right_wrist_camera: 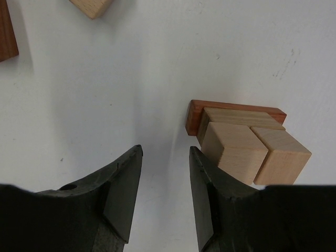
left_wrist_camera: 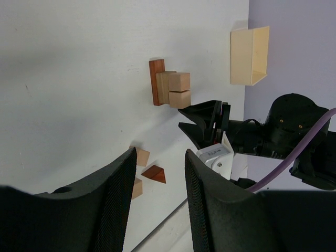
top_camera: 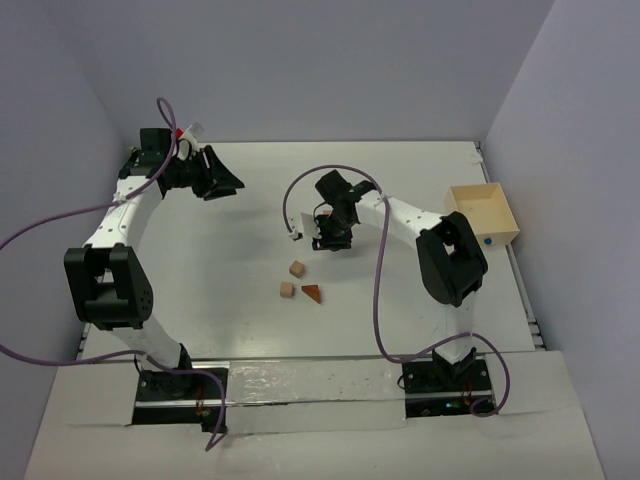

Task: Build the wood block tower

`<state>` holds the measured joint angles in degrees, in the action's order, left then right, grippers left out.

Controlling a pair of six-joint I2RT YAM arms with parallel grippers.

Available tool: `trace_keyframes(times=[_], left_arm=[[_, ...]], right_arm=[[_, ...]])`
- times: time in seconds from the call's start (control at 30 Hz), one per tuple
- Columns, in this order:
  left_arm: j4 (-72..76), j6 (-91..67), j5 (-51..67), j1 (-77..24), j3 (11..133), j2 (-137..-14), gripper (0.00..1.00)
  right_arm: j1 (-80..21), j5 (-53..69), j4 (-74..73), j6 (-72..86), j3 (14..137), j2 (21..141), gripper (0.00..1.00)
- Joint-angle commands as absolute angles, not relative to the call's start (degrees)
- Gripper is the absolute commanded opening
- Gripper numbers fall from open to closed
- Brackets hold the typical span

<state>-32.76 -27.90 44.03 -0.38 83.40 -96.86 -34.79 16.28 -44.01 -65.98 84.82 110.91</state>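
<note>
The tower [right_wrist_camera: 241, 142] is a low stack: a reddish-brown flat piece at the bottom, a tan slab on it, and two tan cubes side by side on top. It also shows in the left wrist view [left_wrist_camera: 170, 84]. My right gripper [right_wrist_camera: 165, 148] is open and empty just in front of the stack, its right finger close to the nearest cube. In the top view my right gripper [top_camera: 335, 243] hides the stack. Two loose tan cubes [top_camera: 296, 268], [top_camera: 287, 290] and a reddish-brown wedge [top_camera: 312, 292] lie nearer the front. My left gripper [top_camera: 230, 185] is open and empty, far off at the back left.
A pale wooden box [top_camera: 482, 213] with a blue dot stands at the table's right edge, also in the left wrist view [left_wrist_camera: 249, 55]. Purple cables loop over both arms. Walls close the table at the back and sides.
</note>
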Motion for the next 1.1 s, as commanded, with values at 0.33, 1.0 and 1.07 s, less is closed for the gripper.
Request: trace_keyframes(times=[0.33,1.0,1.07], left_arm=[[-30.6,-28.1,45.7,-0.1,83.8,-96.8,0.49],[-30.3,-28.3,45.9,-0.1,83.7,-96.8,0.49],[-30.4,-28.2,45.8,-0.1,83.7,-96.8,0.49]], right_arm=[[-34.4,16.5,-42.8,-66.1,87.2,111.6,0.52],[-34.0,16.2,-43.4,-64.6,88.2,112.5,0.56],[-33.8,16.2,-43.3,-64.6,88.2,112.4,0.56]])
